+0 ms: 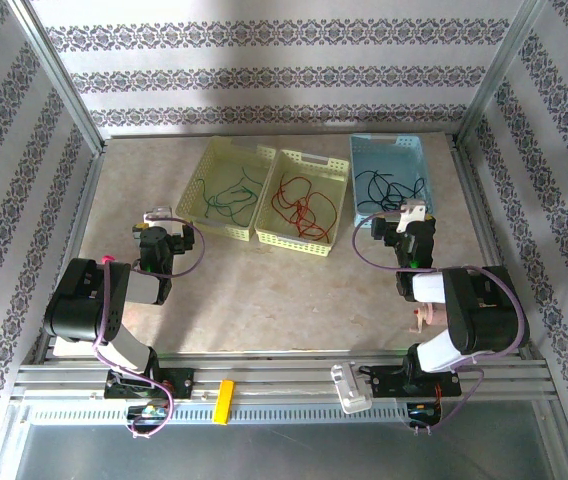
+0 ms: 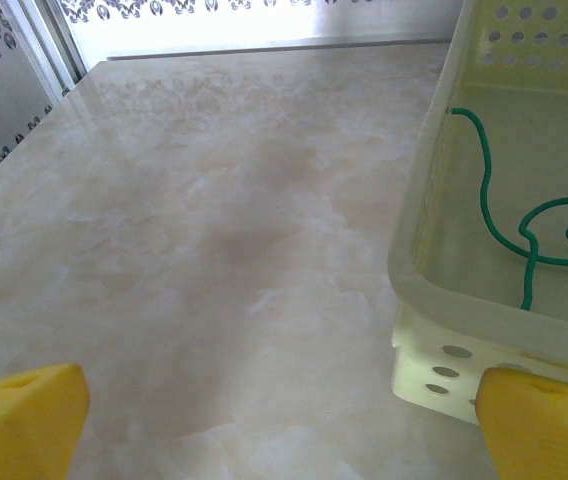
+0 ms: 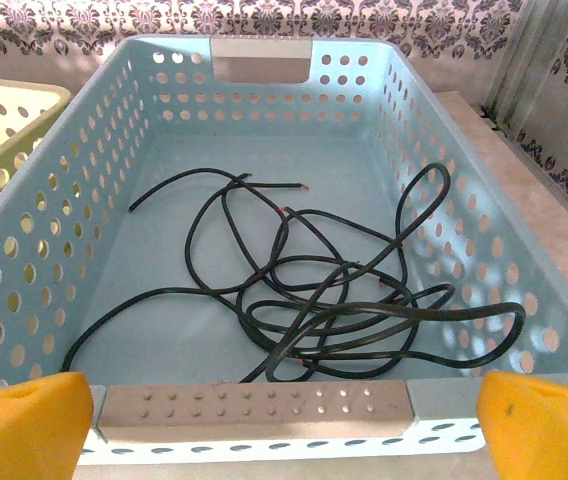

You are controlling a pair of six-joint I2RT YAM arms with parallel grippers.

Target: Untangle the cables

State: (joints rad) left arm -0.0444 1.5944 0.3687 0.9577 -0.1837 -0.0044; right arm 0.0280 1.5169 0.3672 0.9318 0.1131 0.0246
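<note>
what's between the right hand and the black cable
The blue basket's near wall, in the right wrist view: the open right hand is just outside it, the black cable lies inside on the basket floor.

Overhead looks down — wrist cameras sit low, facing baskets (image 3: 254, 410).
</note>
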